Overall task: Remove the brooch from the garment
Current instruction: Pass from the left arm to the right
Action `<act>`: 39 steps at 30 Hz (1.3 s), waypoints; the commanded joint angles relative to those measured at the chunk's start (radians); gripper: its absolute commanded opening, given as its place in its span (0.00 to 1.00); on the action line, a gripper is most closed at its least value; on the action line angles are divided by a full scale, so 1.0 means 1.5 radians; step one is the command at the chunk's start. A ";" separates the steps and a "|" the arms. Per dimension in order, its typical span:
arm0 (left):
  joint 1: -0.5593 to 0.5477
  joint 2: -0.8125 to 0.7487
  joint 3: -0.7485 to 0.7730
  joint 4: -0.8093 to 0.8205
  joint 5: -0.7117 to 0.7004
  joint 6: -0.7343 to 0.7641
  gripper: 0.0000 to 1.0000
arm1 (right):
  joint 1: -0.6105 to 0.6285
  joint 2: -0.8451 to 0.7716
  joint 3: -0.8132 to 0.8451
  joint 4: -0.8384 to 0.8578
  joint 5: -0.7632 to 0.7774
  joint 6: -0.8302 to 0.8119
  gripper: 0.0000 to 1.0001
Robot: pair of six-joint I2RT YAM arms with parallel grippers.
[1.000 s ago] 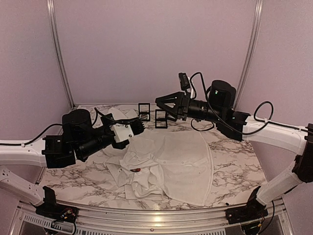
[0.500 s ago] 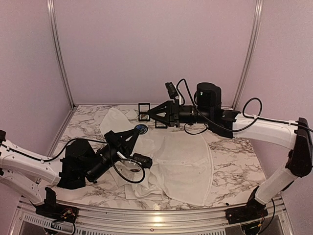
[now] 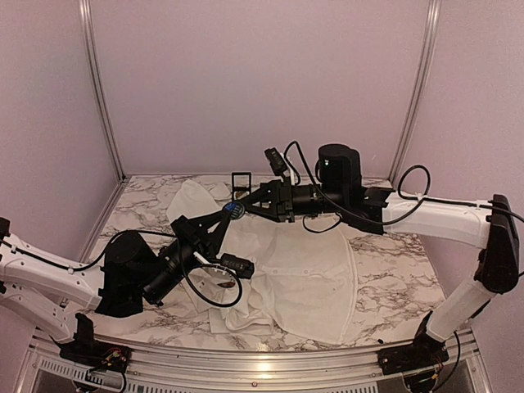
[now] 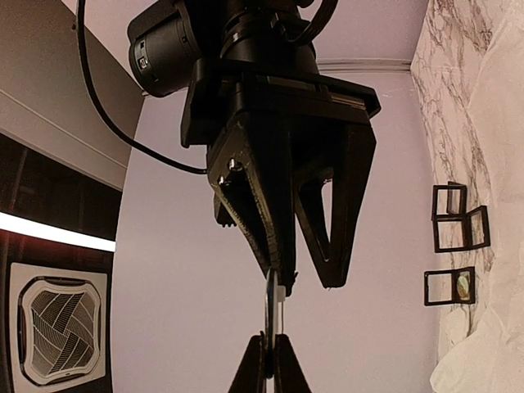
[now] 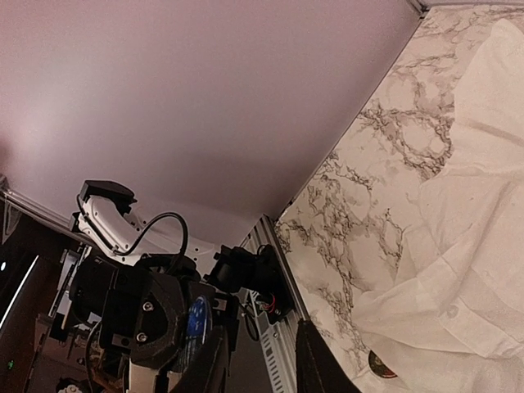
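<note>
Blue brooch (image 4: 271, 309), clamped by left gripper (image 4: 268, 364), stands edge-on just below right gripper's (image 4: 307, 282) parted jaws, centre frame.

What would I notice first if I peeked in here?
Two black robot hands meet tip to tip in the air above the middle of the table. The left gripper pinches a little round blue badge, and the right gripper points at it with its jaws apart. Under them a big white shirt lies rumpled on the marble table.
</note>
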 commanded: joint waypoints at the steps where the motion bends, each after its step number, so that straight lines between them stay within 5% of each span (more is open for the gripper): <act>1: -0.005 -0.011 -0.010 0.002 -0.012 -0.009 0.00 | 0.001 -0.012 0.010 0.002 -0.006 0.002 0.27; 39: -0.005 -0.019 -0.007 -0.022 -0.012 -0.028 0.00 | 0.002 0.003 -0.018 0.098 -0.099 0.084 0.19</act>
